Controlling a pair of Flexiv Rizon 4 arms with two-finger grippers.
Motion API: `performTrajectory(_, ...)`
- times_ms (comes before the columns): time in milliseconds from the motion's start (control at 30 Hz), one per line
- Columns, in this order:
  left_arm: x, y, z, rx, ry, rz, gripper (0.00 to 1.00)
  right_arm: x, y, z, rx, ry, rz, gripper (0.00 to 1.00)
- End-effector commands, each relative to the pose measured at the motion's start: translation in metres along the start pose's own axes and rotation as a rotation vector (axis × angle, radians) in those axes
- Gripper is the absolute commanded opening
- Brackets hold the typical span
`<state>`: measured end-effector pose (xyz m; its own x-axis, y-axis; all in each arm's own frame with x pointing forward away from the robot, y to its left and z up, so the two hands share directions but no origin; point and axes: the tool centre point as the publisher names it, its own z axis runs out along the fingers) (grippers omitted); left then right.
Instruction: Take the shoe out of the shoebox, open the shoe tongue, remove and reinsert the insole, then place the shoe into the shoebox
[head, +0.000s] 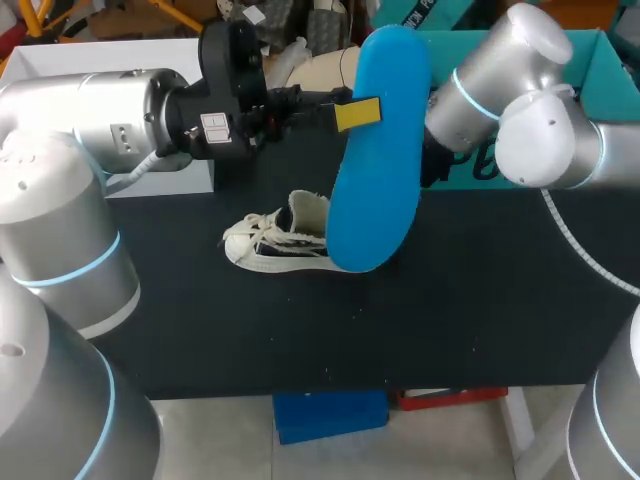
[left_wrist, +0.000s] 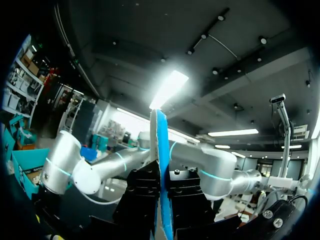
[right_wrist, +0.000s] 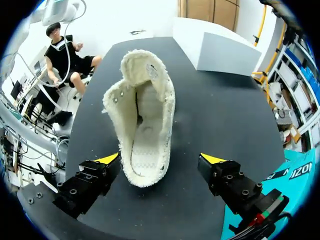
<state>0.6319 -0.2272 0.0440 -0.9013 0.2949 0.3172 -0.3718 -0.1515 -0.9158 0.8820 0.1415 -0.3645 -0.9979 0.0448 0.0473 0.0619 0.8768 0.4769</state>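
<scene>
Black tabletop (head: 470, 320), with bare surface along the whole near edge and to the right of the shoe. White box (head: 100, 60) stands at the far left corner and an open-topped teal box (head: 610, 70) at the far right edge.

Off-white shoe (head: 275, 240) rests near the middle of the table, toe toward the left, mouth gaping toward the right. It is well apart from both boxes and from every table edge.

Left gripper (head: 352, 112) is raised over the far half of the table, fingers clamped on the two faces of the blue insole (head: 375, 200). The left wrist view shows the insole edge-on between them. It hangs roughly upright, its lower end just over the shoe's heel from the head view.

Right arm (head: 500, 90) comes in from the far right, its wrist hidden behind the insole. Right gripper (right_wrist: 160, 159) is spread wide, the shoe's heel end between the yellow tips, neither tip touching
</scene>
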Motion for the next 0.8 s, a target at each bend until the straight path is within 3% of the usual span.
performTrajectory(33,0.000,0.001,0.001,0.002,-0.003,0.001,0.00,-0.014,0.016,0.006,0.483,0.027,-0.010,1.00)
performTrajectory(400,0.000,0.001,0.001,0.002,-0.003,0.001,0.00,-0.025,0.042,0.016,0.604,0.018,-0.040,1.00)
performTrajectory(800,0.000,0.001,0.001,0.002,-0.003,0.001,0.00,-0.020,0.050,0.045,0.575,0.005,-0.017,1.00)
